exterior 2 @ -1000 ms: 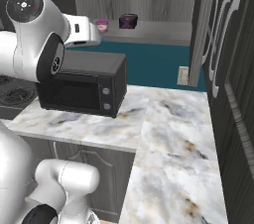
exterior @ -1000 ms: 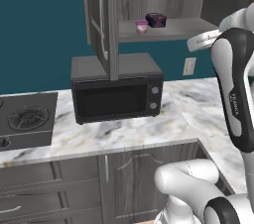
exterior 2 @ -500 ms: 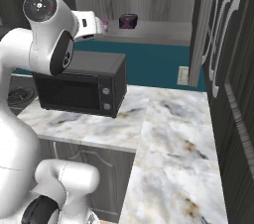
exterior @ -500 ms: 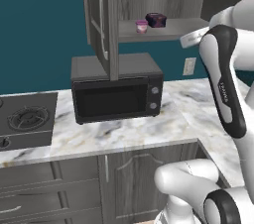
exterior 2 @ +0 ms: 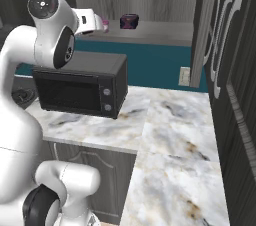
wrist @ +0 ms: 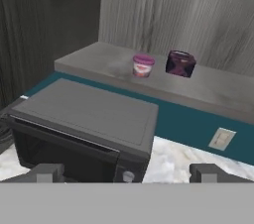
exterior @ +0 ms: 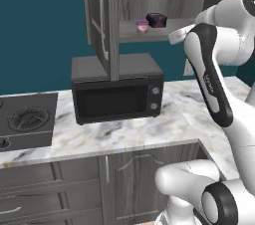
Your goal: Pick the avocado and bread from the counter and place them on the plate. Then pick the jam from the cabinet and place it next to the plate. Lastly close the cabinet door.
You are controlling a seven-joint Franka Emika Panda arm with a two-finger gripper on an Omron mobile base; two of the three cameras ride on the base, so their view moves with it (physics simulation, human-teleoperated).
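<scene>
A dark purple jam jar [wrist: 180, 63] stands on the grey shelf of the open cabinet [wrist: 99, 62], with a pink tub [wrist: 143, 65] just to its left. Both also show on the shelf in my hand view. My gripper [wrist: 128, 172] hangs over the microwave, level with the shelf and short of it, open and holding nothing. Its fingertips [wrist: 47, 172] stand wide apart. The cabinet door [exterior: 102, 20] stands open, edge-on, left of the shelf. The avocado, bread and plate are out of view.
A black microwave [exterior: 117, 92] sits on the marble counter [exterior: 124, 137] right under the shelf. A dark stove top [exterior: 25, 119] lies to its left. Tall dark panels with bowed handles [exterior 2: 220, 45] rise on the right, and a wall socket [wrist: 221, 139] is on the teal wall.
The arm has swung its elbow and hand leftward toward the cabinet shelf. The jaws have stayed open, and the jar and tub have not moved.
</scene>
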